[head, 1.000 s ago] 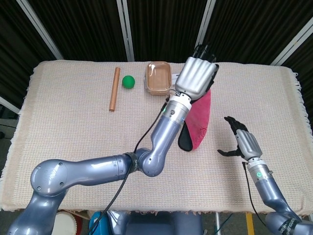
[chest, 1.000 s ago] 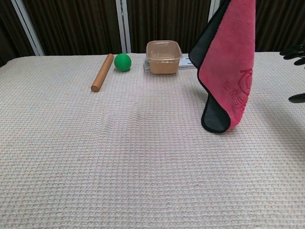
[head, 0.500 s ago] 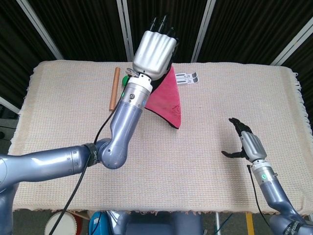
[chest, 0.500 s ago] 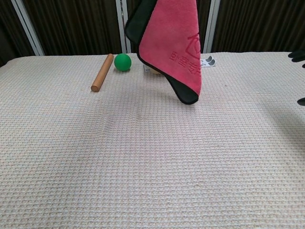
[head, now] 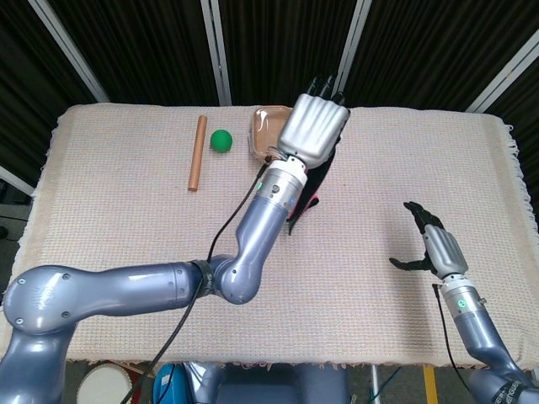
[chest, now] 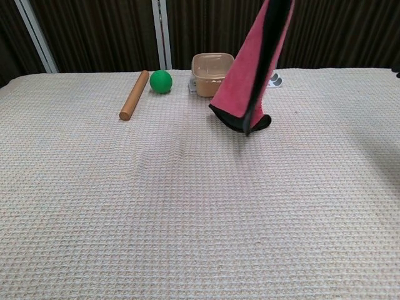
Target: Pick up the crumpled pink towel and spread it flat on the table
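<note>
Head view shows the left hand raised above the far middle of the table, back of the hand toward the camera, fingers closed over the top of the towel. The towel hangs straight down from that grip, mostly hidden behind the wrist here; only a dark strip with a bit of pink shows beside the forearm. From the chest view it is plain: a pink cloth with a black backing, folded on itself, dangling with its lowest corner just above the tablecloth, not lying on it. Behind it stands a tan tub, and a small white-and-black item peeks out at the towel's right edge. Further left lie a green ball and a wooden rod, near each other but apart. The right hand hovers over the table's right side, well away from the towel, fingers spread and holding nothing.
</note>
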